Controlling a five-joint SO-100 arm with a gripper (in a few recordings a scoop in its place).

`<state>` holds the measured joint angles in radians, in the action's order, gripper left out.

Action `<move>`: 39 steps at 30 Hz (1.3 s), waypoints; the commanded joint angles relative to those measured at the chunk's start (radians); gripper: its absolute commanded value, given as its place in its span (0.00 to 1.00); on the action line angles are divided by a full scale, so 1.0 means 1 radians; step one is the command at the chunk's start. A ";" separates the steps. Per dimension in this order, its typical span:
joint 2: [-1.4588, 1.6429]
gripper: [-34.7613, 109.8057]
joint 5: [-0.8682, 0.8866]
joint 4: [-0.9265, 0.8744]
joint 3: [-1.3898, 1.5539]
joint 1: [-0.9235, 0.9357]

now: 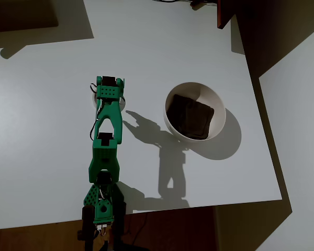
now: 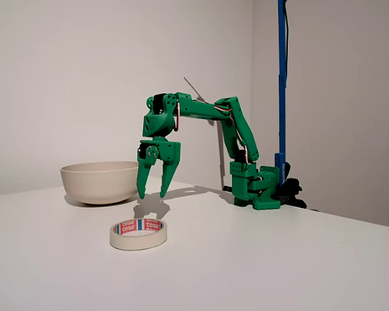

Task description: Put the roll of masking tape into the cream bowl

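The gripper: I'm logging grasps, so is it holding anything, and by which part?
Nothing is held. The gripper hangs open above the table, and the roll of masking tape lies flat below it, untouched.

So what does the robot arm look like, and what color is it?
The arm is bright green plastic all over, built from chunky blocks with black motors tucked in. Thin red and white wires run along it. Its gripper has two long pointy green fingers, like a beak.

In the fixed view, the roll of masking tape [image 2: 139,234] is lying on the table [image 2: 279,259] in front of the cream bowl [image 2: 98,181], with the gripper [image 2: 153,193] hanging above the tape.
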<state>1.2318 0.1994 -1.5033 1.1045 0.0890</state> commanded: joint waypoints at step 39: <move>-0.219 0.33 0.069 0.126 -0.069 -0.057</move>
<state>0.9833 0.2592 -1.3806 1.0983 0.0261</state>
